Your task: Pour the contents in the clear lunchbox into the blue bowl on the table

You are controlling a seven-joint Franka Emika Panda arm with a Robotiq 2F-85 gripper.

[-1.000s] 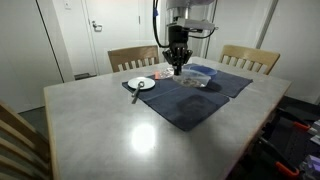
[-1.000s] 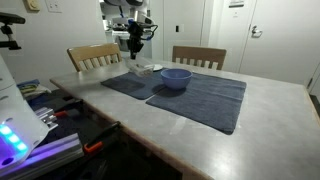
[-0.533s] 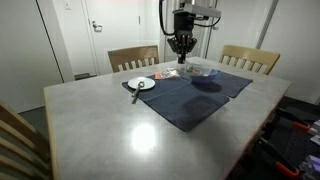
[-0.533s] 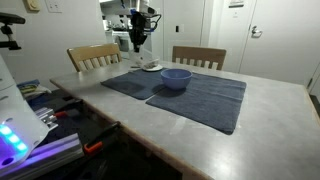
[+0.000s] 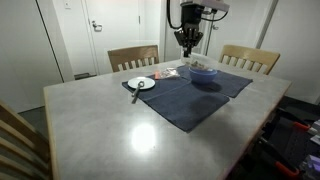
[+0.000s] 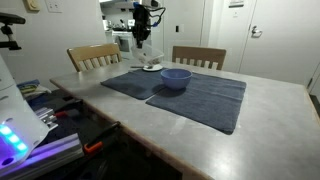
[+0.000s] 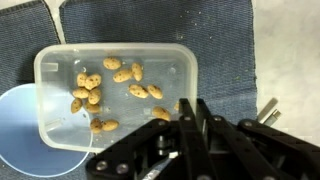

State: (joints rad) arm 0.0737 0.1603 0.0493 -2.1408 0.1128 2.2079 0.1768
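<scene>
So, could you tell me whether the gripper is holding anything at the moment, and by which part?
The gripper is holding the clear rectangular plastic lunchbox by its rim, lifted above the dark blue cloth mat.

Clear lunchbox (image 7: 115, 95): see-through, whitish rim. Pieces inside (image 7: 125, 75): golden-tan. Blue bowl (image 6: 176, 77): mid blue in exterior view, paler blue in wrist view. Cloth mats (image 5: 185, 100): dark navy, plain, no pattern. Table (image 5: 130, 135): pale grey, glossy, bright light patch. Plate (image 5: 141, 83): white. Gripper (image 5: 188, 45): black. Chairs (image 5: 133, 57): light wood. Doors (image 5: 105, 30): white.
</scene>
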